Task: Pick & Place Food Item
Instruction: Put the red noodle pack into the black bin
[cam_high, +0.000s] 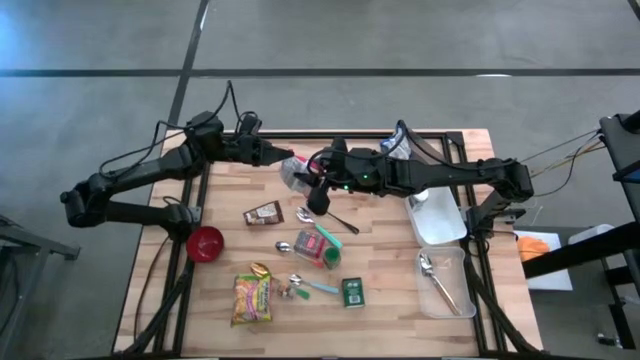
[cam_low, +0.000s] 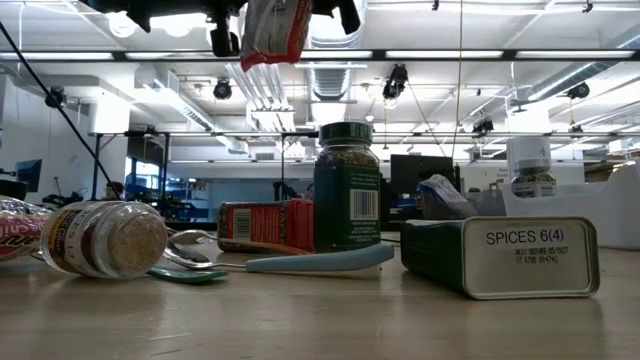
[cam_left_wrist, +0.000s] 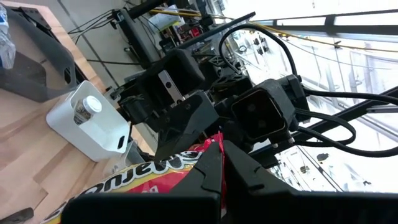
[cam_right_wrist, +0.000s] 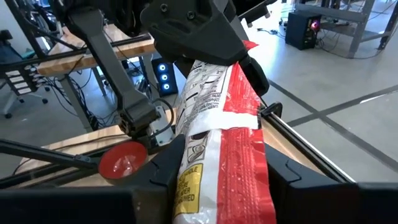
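A red and white snack packet (cam_right_wrist: 217, 137) hangs in the air above the table's far middle, between my two grippers. My left gripper (cam_high: 285, 158) comes from the table's left and is shut on the packet's end. My right gripper (cam_high: 312, 180) comes from the right, with a finger on each side of the packet. In the low view the packet (cam_low: 272, 30) shows high above the tabletop. The left wrist view shows the packet's red and yellow print (cam_left_wrist: 155, 171) just behind my left fingers. My left gripper pinches the packet's red end edge (cam_right_wrist: 245, 53) between its two shut fingers, coming level from the table's left. The packet is clear of the table. My right gripper has the packet's other end between its two fingers (cam_right_wrist: 163, 171), which press its long sides (cam_right_wrist: 189, 168). It comes about level from the table's right, fingers lying along the packet.
On the table lie a red bowl (cam_high: 205, 243), a brown packet (cam_high: 263, 213), a yellow-green candy bag (cam_high: 252, 298), a green tin (cam_high: 352, 291), spoons and spice jars (cam_low: 346, 185). A white bin (cam_high: 437, 217) and a clear tray (cam_high: 443, 283) stand at the right.
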